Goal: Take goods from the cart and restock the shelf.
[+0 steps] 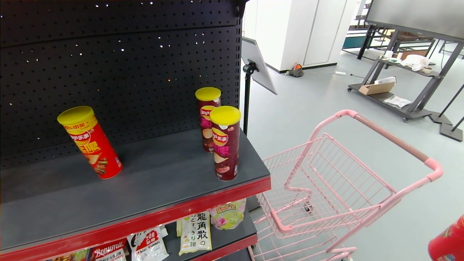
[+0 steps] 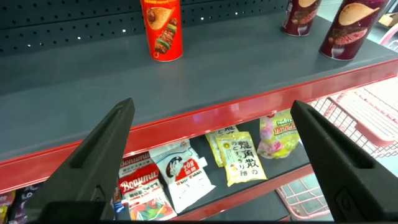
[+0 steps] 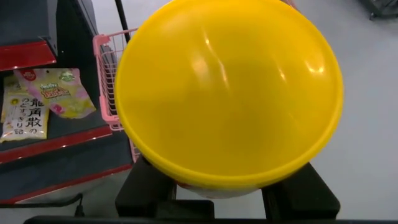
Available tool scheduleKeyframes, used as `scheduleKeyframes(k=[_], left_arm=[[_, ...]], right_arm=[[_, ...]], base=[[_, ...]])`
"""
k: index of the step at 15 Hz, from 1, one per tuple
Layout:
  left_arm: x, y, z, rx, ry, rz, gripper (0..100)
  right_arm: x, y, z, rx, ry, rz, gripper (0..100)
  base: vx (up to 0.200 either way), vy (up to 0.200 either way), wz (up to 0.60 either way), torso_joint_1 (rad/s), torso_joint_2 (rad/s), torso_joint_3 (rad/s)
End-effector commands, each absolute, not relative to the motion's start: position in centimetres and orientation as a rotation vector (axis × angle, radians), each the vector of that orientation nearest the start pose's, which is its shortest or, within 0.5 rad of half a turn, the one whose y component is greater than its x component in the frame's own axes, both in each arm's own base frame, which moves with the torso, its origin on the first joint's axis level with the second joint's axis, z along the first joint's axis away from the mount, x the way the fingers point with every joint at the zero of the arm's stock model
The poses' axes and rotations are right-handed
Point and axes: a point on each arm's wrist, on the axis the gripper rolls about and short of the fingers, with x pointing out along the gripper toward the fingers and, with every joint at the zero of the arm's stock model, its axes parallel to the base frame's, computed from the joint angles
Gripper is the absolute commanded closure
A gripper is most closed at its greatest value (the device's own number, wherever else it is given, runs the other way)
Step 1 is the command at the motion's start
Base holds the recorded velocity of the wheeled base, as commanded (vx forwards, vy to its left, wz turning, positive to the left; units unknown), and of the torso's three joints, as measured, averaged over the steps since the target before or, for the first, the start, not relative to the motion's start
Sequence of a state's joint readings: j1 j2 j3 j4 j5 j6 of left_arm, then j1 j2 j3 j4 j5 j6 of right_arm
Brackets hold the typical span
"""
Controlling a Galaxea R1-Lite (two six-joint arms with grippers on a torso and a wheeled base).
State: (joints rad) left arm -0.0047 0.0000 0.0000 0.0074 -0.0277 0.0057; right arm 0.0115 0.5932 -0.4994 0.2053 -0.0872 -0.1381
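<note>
Can [image 3: 227,93], yellow lid, pinched in my right gripper [image 3: 225,198] near cart [image 1: 344,174]; my left gripper [image 2: 211,158] spread wide, facing shelf [image 2: 186,71].

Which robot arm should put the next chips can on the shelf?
Right, most likely: the right gripper holds a yellow-lidded can. The left gripper is open and empty in front of the shelf.

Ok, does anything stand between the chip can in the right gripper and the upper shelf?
Yes. The pink cart sits between the held red chip can and the upper shelf, and two maroon chip cans stand at that shelf's right end. The stretch between them and the red can on the shelf looks bare.
</note>
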Motion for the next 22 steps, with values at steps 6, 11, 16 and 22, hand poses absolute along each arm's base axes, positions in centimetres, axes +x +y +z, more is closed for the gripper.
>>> scheduleKeyframes(k=[6,11,16,22], left_arm=[[-2.28,-0.05,7.47,0.008,0.008,-0.032,0],[-2.28,-0.05,7.47,0.008,0.008,-0.032,0],[-2.27,-0.05,7.47,0.008,0.009,-0.032,0],[-2.28,-0.05,7.47,0.008,0.008,-0.032,0]], right_arm=[[2.66,-0.18,19.5,-0.151,0.29,-0.059,100],[2.58,-0.18,19.12,-0.153,0.3,-0.062,100],[2.57,-0.19,18.97,-0.155,0.303,-0.063,100],[1.91,-0.19,18.95,-0.163,0.272,-0.061,100]], base=[[0.0,0.0,0.0,0.0,0.0,0.0],[0.0,0.0,0.0,0.0,0.0,0.0],[0.0,0.0,0.48,0.004,0.0,0.003],[0.0,0.0,0.3,0.004,0.0,0.0]])
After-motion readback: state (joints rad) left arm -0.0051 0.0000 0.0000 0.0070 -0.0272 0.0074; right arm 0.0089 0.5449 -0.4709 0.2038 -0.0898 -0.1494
